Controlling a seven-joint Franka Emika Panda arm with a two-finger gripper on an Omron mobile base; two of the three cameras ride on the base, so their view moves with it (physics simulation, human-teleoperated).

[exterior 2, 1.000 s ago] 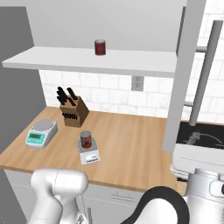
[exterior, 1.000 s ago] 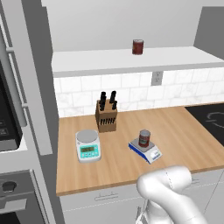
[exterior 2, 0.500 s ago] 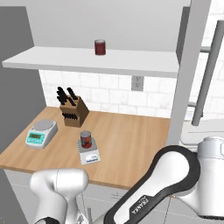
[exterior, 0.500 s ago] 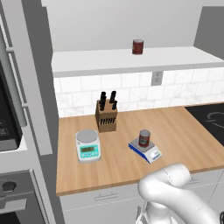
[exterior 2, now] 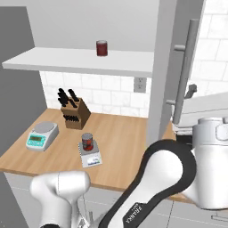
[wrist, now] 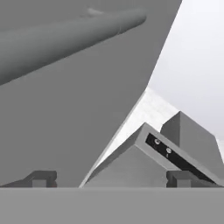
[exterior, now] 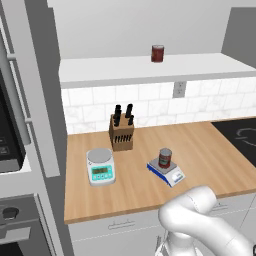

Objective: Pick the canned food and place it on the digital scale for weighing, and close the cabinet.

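One job left, I reckon: canned food (exterior: 165,158) already sits upright on the digital scale (exterior: 167,172), so gripper (wrist: 111,179), jaws wide & empty, faces the open cabinet (exterior 2: 171,67) door w/ its handle (exterior 2: 185,75) nearby.

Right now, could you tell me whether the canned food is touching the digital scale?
Touching: in the left base view the canned food stands upright on the digital scale's grey plate.
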